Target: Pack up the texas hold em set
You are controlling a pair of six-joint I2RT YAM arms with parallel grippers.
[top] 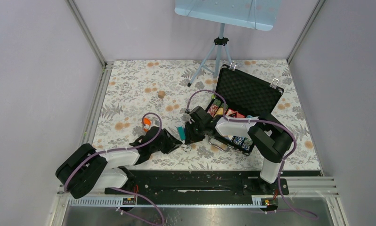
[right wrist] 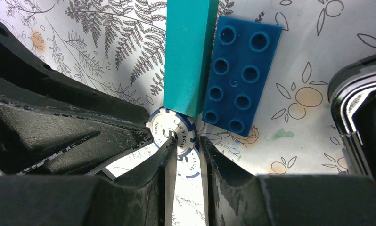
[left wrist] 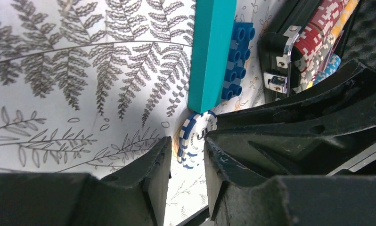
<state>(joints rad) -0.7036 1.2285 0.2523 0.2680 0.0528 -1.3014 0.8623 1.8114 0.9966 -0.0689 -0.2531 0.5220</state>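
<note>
Both the left gripper and the right gripper have narrow fingers crowded on the same blue-and-white chips. The chips stand tilted mid-table toward the near edge, touching the end of the teal brick, outside the open case that sits toward the far right corner. I cannot tell which pair, if either, truly clamps them, so the likely trouble is the grippers knocking together, the thin chips squirting free and rolling, or the teal brick being dragged along. One chip face reads "LAS VEGAS", with a smaller word that may be "POKER"; nothing else is legible.
</note>
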